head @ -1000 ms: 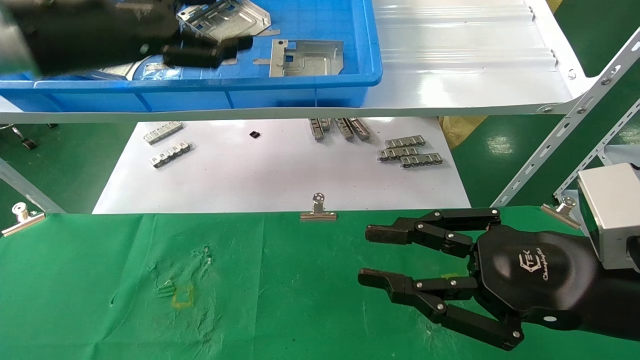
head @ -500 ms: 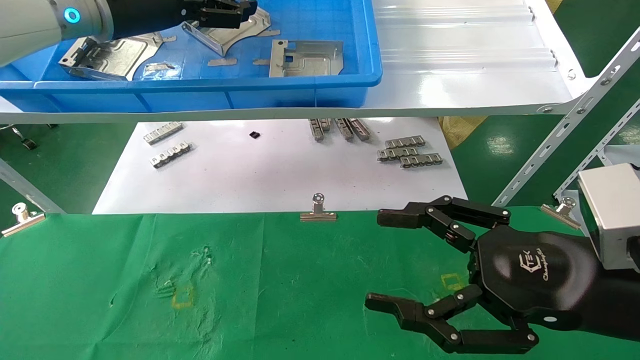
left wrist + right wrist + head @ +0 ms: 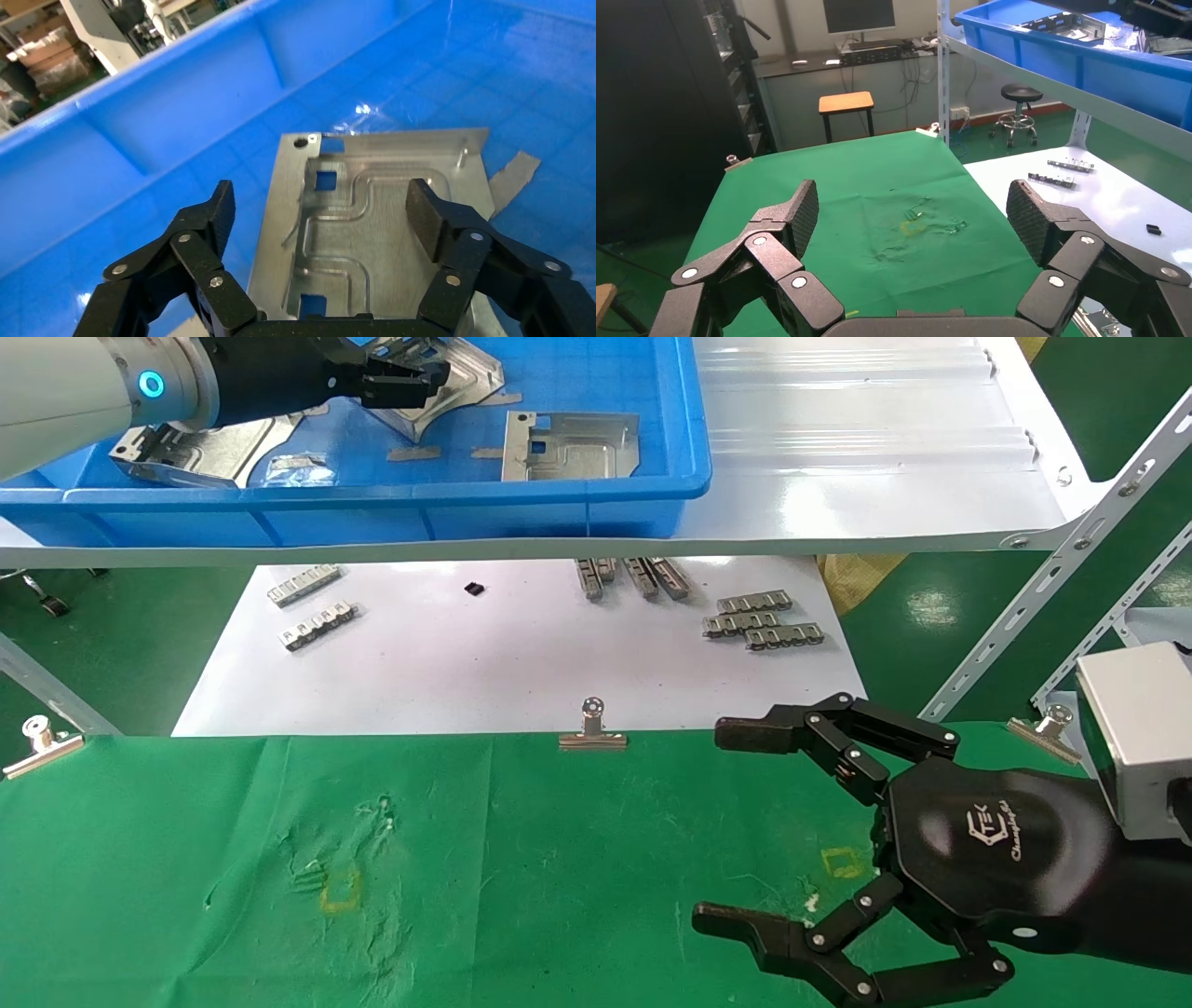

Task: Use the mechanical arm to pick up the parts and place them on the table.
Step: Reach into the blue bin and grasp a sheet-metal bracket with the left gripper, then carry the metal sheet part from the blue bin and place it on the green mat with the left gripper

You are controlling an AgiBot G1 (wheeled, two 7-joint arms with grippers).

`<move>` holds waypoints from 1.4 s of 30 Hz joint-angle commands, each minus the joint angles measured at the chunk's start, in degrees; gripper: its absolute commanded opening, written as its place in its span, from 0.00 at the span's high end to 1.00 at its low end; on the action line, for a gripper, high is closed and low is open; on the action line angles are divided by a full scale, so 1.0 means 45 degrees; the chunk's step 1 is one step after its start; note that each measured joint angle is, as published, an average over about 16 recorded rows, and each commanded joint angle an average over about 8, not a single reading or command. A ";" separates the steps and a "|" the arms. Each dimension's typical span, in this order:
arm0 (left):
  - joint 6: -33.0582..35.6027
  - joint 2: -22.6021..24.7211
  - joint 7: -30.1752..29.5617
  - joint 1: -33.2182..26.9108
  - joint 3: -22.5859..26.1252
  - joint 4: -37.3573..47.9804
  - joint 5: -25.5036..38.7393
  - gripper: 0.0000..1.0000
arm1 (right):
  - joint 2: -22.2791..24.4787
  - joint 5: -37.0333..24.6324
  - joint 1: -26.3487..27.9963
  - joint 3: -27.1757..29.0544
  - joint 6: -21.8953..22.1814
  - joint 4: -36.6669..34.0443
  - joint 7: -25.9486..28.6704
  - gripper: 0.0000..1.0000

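Several silvery stamped parts lie in a blue bin [image 3: 559, 500] on the shelf: one at its right [image 3: 570, 444], one at its left [image 3: 209, 449], one under my left gripper [image 3: 466, 374]. My left gripper [image 3: 405, 379] is open inside the bin. In the left wrist view my left gripper [image 3: 322, 210] has its fingers apart on either side of a flat part [image 3: 372, 217], just above it and holding nothing. My right gripper [image 3: 726, 828], the glossy black hand with a white logo, is wide open and empty over the right of the green table [image 3: 521, 859]; it also shows in the right wrist view [image 3: 912, 210].
The glossy white shelf [image 3: 838, 477] overhangs a white sheet [image 3: 503, 663] with narrow slotted strips [image 3: 764, 621]. Binder clips [image 3: 592, 728] hold the cloth's far edge. A slanted perforated shelf upright [image 3: 1052, 570] stands at the right. Yellow square outlines [image 3: 340, 889] mark the cloth.
My right gripper's fingers have spread much wider. My left arm has swung across the bin and its gripper has settled over the part at the bin's middle.
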 commanded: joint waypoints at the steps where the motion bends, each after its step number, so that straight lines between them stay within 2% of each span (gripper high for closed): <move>1: -0.0064 0.0037 -0.0081 -0.0039 0.0047 0.0094 0.0068 1.00 | 0.0000 0.0000 0.0000 0.0000 0.0000 0.0000 0.0000 0.00; 16: -0.0307 -0.0064 -0.0742 -0.0002 -0.0173 0.0160 -0.0252 1.00 | 0.0000 0.0000 0.0000 0.0000 0.0000 0.0000 0.0000 0.00; 33: -0.0116 -0.0310 -0.0912 -0.0170 -0.0017 -0.0040 -0.0028 1.00 | 0.0000 0.0001 0.0000 -0.0001 0.0000 0.0000 0.0000 0.00; 37: 0.0795 -0.0644 -0.0632 -0.0276 -0.0245 -0.0402 -0.0367 1.00 | 0.0000 0.0001 0.0000 -0.0001 0.0000 0.0000 -0.0001 0.00; 42: 0.3343 -0.1420 0.0087 -0.0303 -0.0549 -0.0943 -0.0862 1.00 | 0.0000 0.0001 0.0000 -0.0001 0.0000 0.0000 -0.0001 0.00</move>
